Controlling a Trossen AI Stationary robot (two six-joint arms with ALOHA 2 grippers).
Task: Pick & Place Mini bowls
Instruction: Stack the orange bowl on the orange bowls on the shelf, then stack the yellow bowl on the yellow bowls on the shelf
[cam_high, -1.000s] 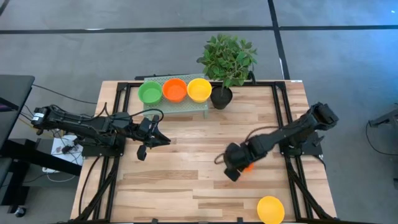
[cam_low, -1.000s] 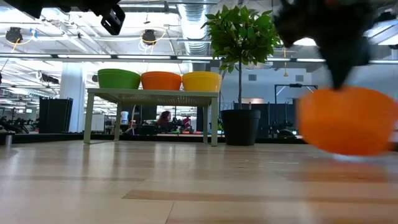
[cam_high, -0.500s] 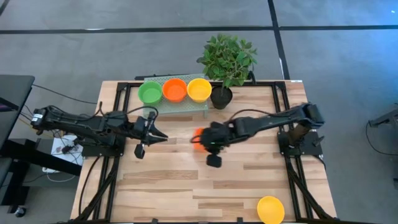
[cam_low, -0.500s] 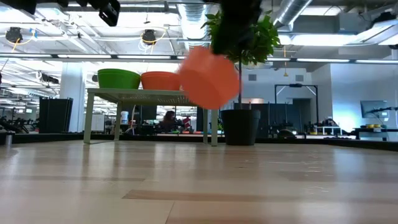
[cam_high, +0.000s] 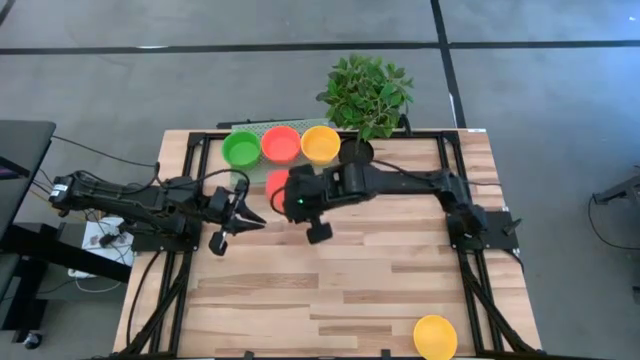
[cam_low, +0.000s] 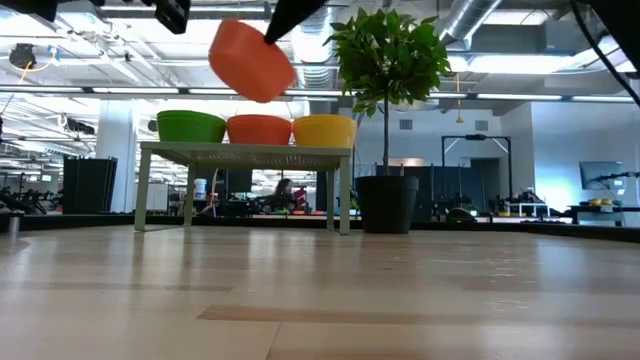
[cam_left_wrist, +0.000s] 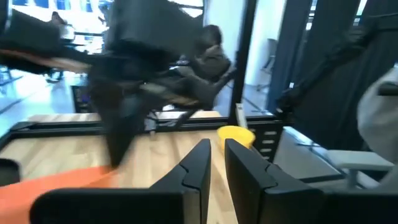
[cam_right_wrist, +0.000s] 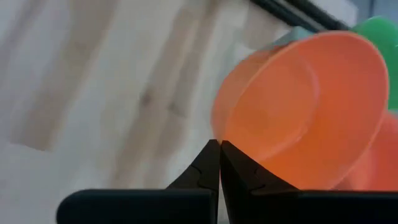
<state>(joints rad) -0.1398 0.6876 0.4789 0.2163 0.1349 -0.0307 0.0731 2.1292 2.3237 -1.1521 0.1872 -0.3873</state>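
The right gripper (cam_high: 283, 192) reaches across the table (cam_high: 400, 290) toward the small green rack (cam_high: 300, 168) at the far edge, its fingers (cam_right_wrist: 211, 163) clenched on the rim of a red-orange bowl (cam_high: 276, 184) held tilted in the air. In the low view this bowl (cam_low: 252, 59) hangs above the rack (cam_low: 245, 152), almost straight over the red-orange bowl on the rack (cam_low: 259, 129). Three bowls stand in a row on the rack: the green one (cam_high: 241, 149) at the left end, a red-orange one (cam_high: 281, 145) in the middle, and a yellow bowl (cam_high: 320, 144) at the right end. From the held bowl, the middle one lies at about 12 o'clock, close by. The potted plant (cam_high: 365, 95) stands just beside the rack at its 3 o'clock. A second yellow bowl (cam_high: 435, 336) sits alone near the table's front edge, well apart, at about 5 o'clock from the right gripper. The left gripper (cam_high: 248, 218) waits at about 8 o'clock from the held bowl, its fingers (cam_left_wrist: 198, 167) drawn nearly together with only a slim gap and nothing between them.
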